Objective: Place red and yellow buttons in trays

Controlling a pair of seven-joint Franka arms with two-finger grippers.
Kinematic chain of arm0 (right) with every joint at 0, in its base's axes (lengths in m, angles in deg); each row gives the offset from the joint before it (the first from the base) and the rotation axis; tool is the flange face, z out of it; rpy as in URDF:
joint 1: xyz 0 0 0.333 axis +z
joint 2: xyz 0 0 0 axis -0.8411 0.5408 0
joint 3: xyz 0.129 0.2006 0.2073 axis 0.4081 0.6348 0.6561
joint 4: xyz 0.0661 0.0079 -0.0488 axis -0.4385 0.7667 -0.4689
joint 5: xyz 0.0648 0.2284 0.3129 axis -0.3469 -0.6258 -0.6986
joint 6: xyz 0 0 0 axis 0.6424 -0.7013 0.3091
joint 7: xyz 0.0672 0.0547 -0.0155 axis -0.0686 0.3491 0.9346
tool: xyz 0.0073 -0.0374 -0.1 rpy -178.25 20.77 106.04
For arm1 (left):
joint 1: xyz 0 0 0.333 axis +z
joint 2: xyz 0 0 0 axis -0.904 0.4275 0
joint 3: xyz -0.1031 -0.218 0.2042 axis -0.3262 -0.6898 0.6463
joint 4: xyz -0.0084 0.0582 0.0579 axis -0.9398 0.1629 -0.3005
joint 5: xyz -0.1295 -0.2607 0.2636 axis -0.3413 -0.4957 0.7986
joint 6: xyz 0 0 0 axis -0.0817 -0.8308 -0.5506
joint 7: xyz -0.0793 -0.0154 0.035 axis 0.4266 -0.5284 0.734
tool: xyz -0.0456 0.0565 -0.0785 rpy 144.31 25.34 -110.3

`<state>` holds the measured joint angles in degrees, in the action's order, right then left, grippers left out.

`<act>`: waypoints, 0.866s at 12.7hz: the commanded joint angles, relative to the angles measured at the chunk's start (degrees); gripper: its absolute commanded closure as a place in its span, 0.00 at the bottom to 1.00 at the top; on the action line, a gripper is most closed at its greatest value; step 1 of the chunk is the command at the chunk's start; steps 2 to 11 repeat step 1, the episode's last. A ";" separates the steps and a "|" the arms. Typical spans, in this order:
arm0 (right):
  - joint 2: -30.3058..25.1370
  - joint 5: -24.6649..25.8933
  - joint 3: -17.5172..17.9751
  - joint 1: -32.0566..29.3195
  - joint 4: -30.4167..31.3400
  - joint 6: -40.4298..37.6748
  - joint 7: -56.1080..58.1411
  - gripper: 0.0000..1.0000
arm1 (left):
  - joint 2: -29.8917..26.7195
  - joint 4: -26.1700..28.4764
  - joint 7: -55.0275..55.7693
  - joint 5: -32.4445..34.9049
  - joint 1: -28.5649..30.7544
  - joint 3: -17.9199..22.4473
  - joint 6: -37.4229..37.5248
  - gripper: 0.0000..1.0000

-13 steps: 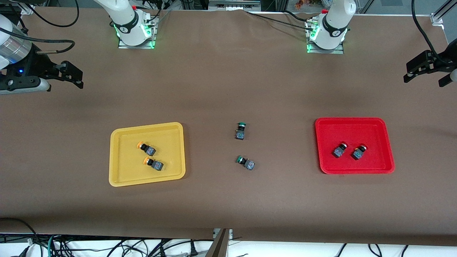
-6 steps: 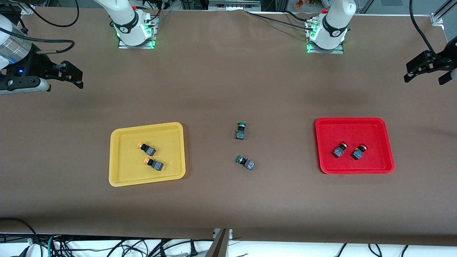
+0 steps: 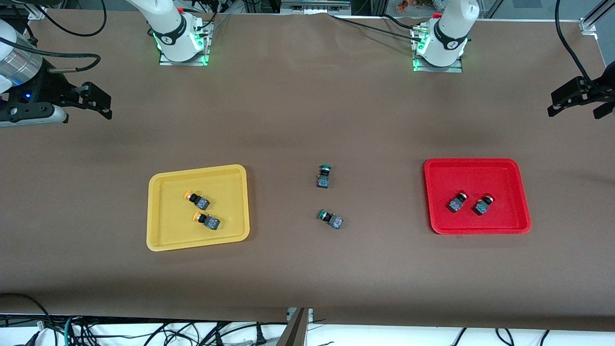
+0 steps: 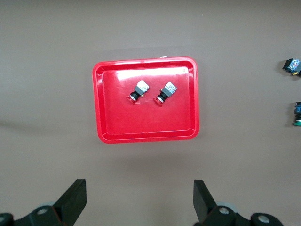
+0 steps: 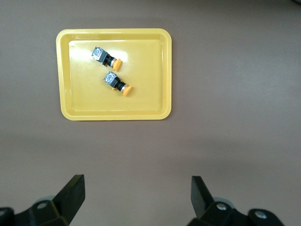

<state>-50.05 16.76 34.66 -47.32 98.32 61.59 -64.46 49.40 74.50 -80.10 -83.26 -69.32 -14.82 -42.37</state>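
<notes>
Two orange-yellow-capped buttons (image 3: 197, 199) (image 3: 207, 220) lie in the yellow tray (image 3: 158, 240); they also show in the right wrist view (image 5: 106, 58) (image 5: 116, 83) in that tray (image 5: 66, 110). Two red-capped buttons (image 3: 457, 201) (image 3: 483, 204) lie in the red tray (image 3: 480, 228); the left wrist view shows them (image 4: 138, 91) (image 4: 166, 92) in that tray (image 4: 146, 136). My left gripper (image 3: 576, 100) (image 4: 139, 190) is open and empty, high over the table's left-arm end. My right gripper (image 3: 93, 102) (image 5: 137, 188) is open and empty, high over the right-arm end.
Two green-capped buttons (image 3: 324, 176) (image 3: 331, 218) lie on the brown table between the trays; they show at the edge of the left wrist view (image 4: 292, 65) (image 4: 297, 113). The arm bases (image 3: 180, 38) (image 3: 439, 45) stand along the table's robot edge.
The left gripper has drifted a little farther toward its end of the table. The right arm, the buttons and the trays have not moved.
</notes>
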 commanded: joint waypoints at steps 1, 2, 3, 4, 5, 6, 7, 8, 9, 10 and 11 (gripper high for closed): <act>0.53 0.61 0.33 -0.36 -1.38 -1.18 0.06 0.00 | 1.13 -2.12 0.46 -0.61 -0.56 0.51 1.35 0.00; 0.53 0.61 0.33 -0.36 -1.38 -1.18 0.06 0.00 | 1.13 -2.12 0.46 -0.61 -0.56 0.51 1.35 0.00; 0.53 0.61 0.33 -0.36 -1.38 -1.18 0.06 0.00 | 1.13 -2.12 0.46 -0.61 -0.56 0.51 1.35 0.00; 0.53 0.61 0.33 -0.36 -1.38 -1.18 0.06 0.00 | 1.13 -2.12 0.46 -0.61 -0.56 0.51 1.35 0.00; 0.53 0.61 0.33 -0.36 -1.38 -1.18 0.06 0.00 | 1.13 -2.12 0.46 -0.61 -0.56 0.51 1.35 0.00; 0.53 0.61 0.33 -0.36 -1.38 -1.18 0.06 0.00 | 1.13 -2.12 0.46 -0.61 -0.56 0.51 1.35 0.00; 0.53 0.61 0.33 -0.36 -1.38 -1.18 0.06 0.00 | 1.13 -2.12 0.46 -0.61 -0.56 0.51 1.35 0.00; 0.53 0.61 0.33 -0.36 -1.38 -1.18 0.06 0.00 | 1.13 -2.12 0.46 -0.61 -0.56 0.51 1.35 0.00; 0.53 0.61 0.33 -0.36 -1.38 -1.18 0.06 0.00 | 1.13 -2.12 0.46 -0.61 -0.56 0.51 1.35 0.00; 0.53 0.61 0.33 -0.36 -1.38 -1.18 0.06 0.00 | 1.13 -2.12 0.46 -0.61 -0.56 0.51 1.35 0.00; 0.53 0.61 0.33 -0.36 -1.38 -1.18 0.06 0.00 | 1.13 -2.12 0.46 -0.61 -0.56 0.51 1.35 0.00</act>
